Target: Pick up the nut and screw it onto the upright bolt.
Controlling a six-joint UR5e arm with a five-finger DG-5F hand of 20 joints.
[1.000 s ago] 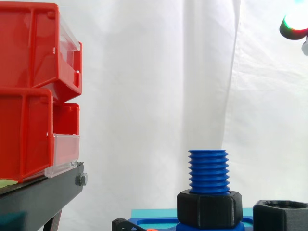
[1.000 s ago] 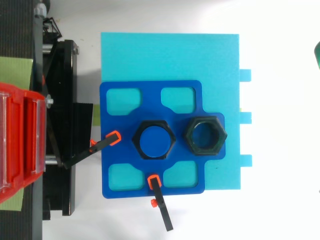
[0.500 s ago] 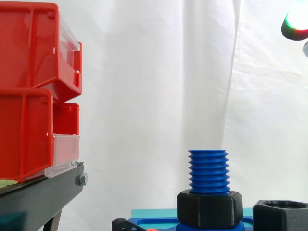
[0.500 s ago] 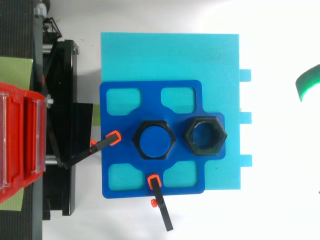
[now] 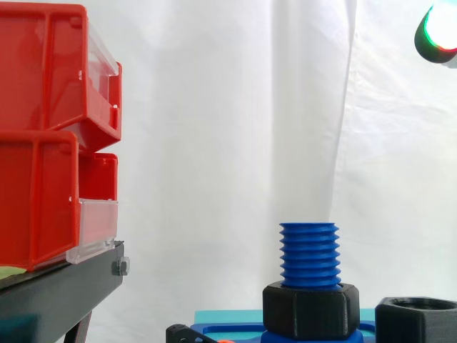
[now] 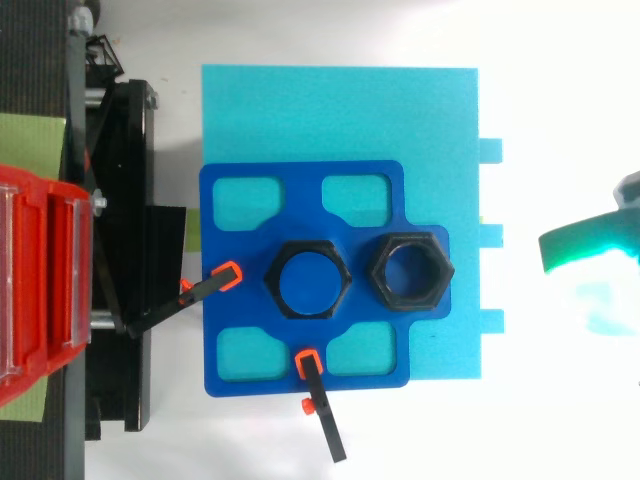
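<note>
Bolt: you see the bolt (image 5: 308,254) standing upright on the blue plate (image 6: 300,205), with a black hex collar (image 5: 310,309) round its base.
Nut: the nut (image 6: 411,272) lies flat on the plate, just right of the bolt.
Hand: the hand (image 6: 585,248) is well right of the nut, apart and high above it; you cannot tell its grip.
</note>
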